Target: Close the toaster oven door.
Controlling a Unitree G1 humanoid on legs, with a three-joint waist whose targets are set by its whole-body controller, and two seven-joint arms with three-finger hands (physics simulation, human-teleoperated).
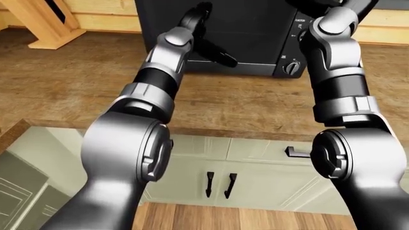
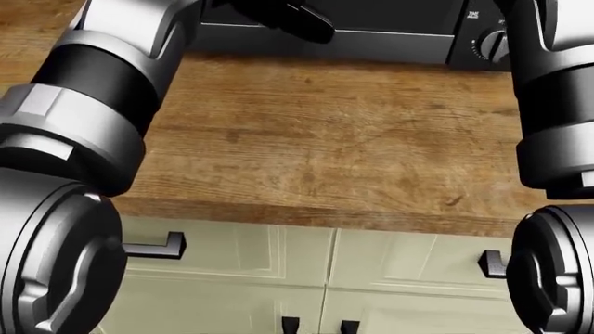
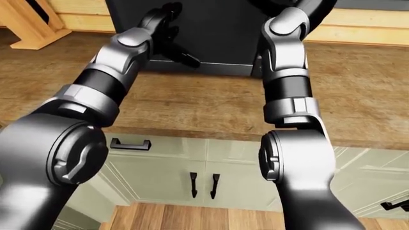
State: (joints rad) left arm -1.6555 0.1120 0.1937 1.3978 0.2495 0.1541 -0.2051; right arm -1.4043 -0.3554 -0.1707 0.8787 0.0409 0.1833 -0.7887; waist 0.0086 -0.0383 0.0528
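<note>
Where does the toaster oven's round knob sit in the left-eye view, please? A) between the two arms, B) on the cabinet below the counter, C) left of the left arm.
A: the knob shows on the oven just beside the right arm, between both arms.

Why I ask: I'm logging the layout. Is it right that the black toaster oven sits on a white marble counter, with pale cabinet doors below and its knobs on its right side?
Not quite: the counter is brown wood, not white marble, as the head view shows. The rest holds: the toaster oven is black, its knobs are on its right side, and pale cabinet doors sit below.
</note>
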